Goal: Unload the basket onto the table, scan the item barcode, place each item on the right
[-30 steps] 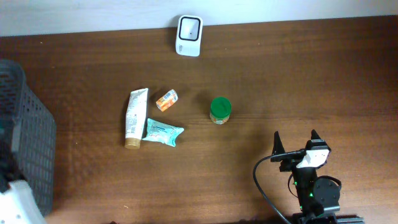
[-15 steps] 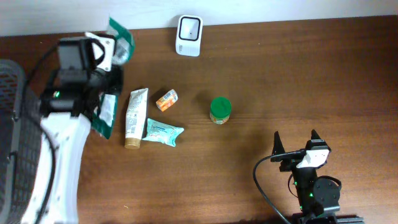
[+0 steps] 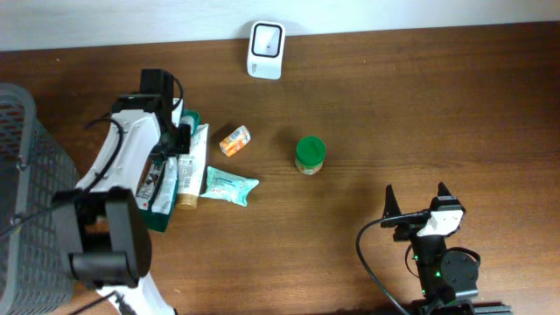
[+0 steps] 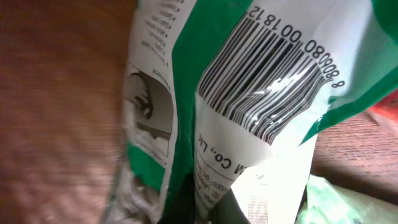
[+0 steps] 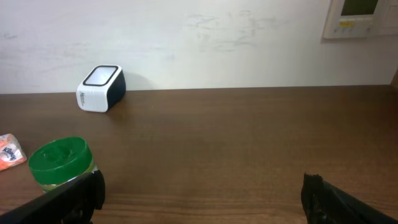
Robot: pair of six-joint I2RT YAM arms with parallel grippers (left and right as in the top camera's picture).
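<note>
Green-white pouch point(image 3: 157, 188), pinched in the left jaws at the left of the counter point(image 3: 394, 105) beside the tube point(image 3: 188, 166), should be laid down there and released; right jaws are spread wide, empty.

green and white bands run down the pouch point(image 4: 180, 124), with a black-striped barcode point(image 4: 261, 68) on its white panel. the jar lid point(image 3: 310, 150) is bright green, the scanner point(image 3: 265, 38) white, the small packet point(image 3: 234, 140) orange, all on a dark brown wood-grain table point(image 3: 394, 105).
</note>
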